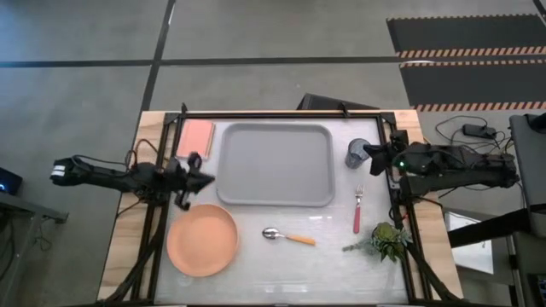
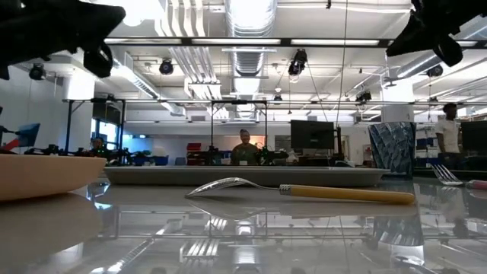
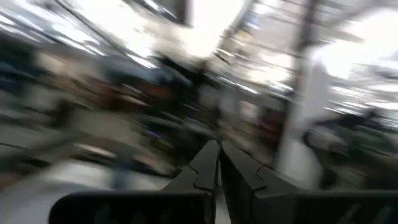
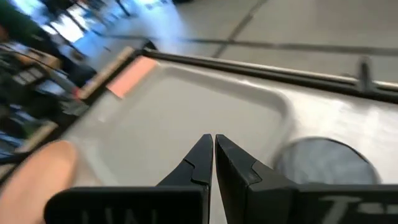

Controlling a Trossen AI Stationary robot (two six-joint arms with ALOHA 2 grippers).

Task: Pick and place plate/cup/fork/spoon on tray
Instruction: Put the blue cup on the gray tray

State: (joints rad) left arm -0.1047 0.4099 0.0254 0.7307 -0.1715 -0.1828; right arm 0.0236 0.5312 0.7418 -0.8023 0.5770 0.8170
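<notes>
One tray [image 1: 275, 165], empty; one cup [image 1: 357, 153] at its 3 o'clock, one plate [image 1: 202, 240], spoon [image 1: 287, 236] and fork [image 1: 357, 210] below. Left gripper [image 1: 207, 178] and right gripper [image 1: 368, 152] are both pinched closed, holding nothing.

Both pincers closed (fingers together), left pincer [image 1: 207, 179], right pincer [image 1: 368, 151], arms raised.

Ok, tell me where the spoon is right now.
In the high view the spoon lies on the bare table just below the tray, between the plate on its left and the fork on its right, bowl pointing toward the plate.
</notes>
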